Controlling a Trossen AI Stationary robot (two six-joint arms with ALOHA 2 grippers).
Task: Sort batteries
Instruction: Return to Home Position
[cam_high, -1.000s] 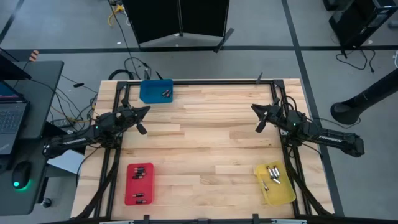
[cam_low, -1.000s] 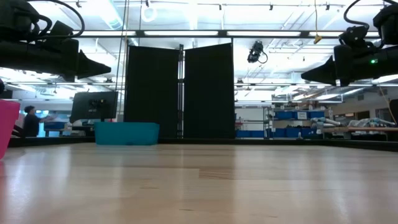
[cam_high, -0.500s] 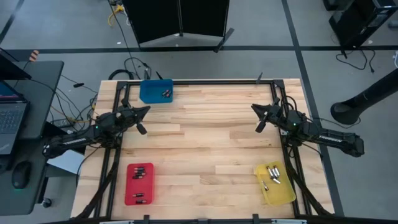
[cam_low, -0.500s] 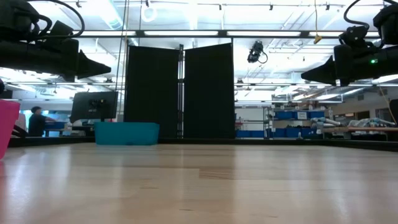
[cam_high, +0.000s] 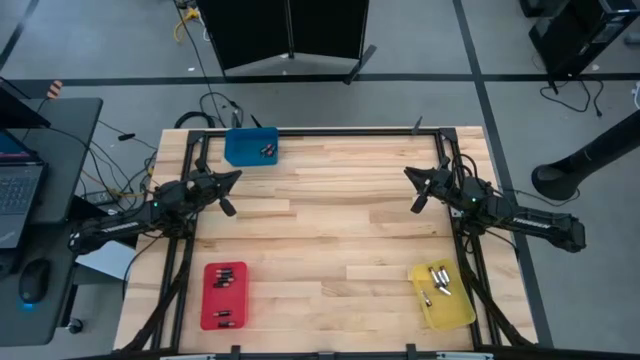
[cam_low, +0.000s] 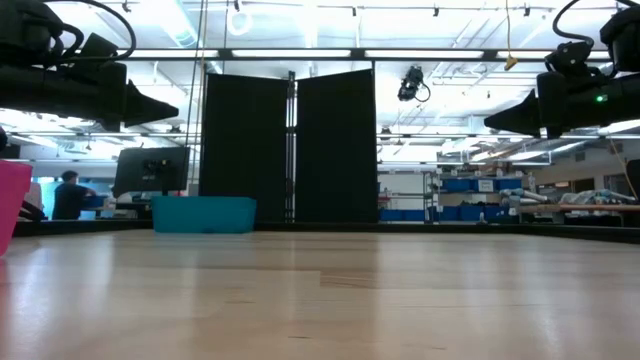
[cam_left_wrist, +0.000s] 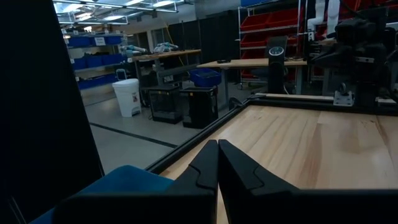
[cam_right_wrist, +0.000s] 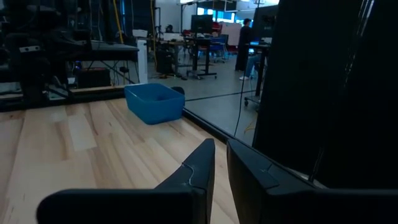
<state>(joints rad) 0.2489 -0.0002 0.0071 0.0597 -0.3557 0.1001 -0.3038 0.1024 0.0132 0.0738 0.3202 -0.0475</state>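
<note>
Sorting looks done: batteries (cam_high: 437, 281) lie in trays (cam_high: 205, 300) (none loose on the table (cam_high: 330, 230)). Above it, left pincer (cam_left_wrist: 217, 145) and right pincer (cam_right_wrist: 221, 144) hover narrow, empty.

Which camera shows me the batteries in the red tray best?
The high view: it looks down into the red tray, showing the batteries inside. The low view catches only the tray's outer wall; neither wrist view shows it.
</note>
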